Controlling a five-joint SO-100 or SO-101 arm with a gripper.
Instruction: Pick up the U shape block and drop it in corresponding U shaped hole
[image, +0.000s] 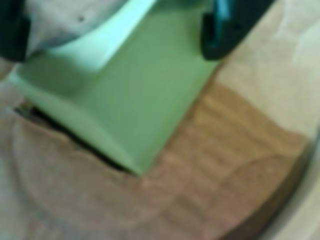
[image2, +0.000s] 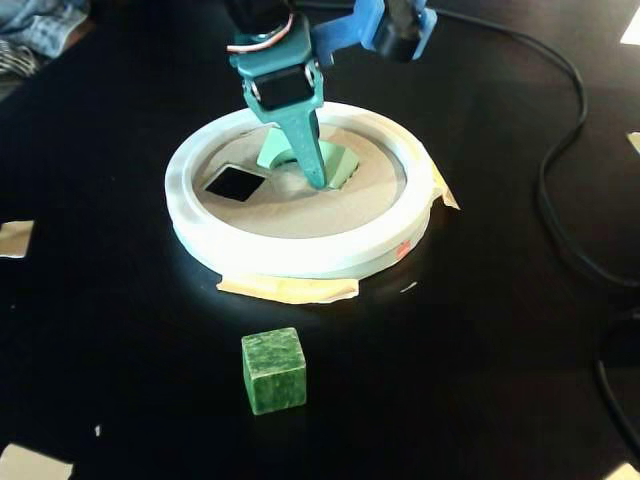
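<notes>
I counted one pale green U block (image2: 338, 160) in the fixed view, and the same single block (image: 125, 100) filled my wrist view. There was one dark green cube (image2: 273, 371) on the desk (image2: 480, 340). One white ring (image2: 300, 255) sat there, holding one brown board (image2: 300, 205). In that board I saw one square hole (image2: 235, 183). Two of my fingers (image: 220, 30) showed in the wrist view. One black cable (image2: 560, 180) crossed the desk.
</notes>
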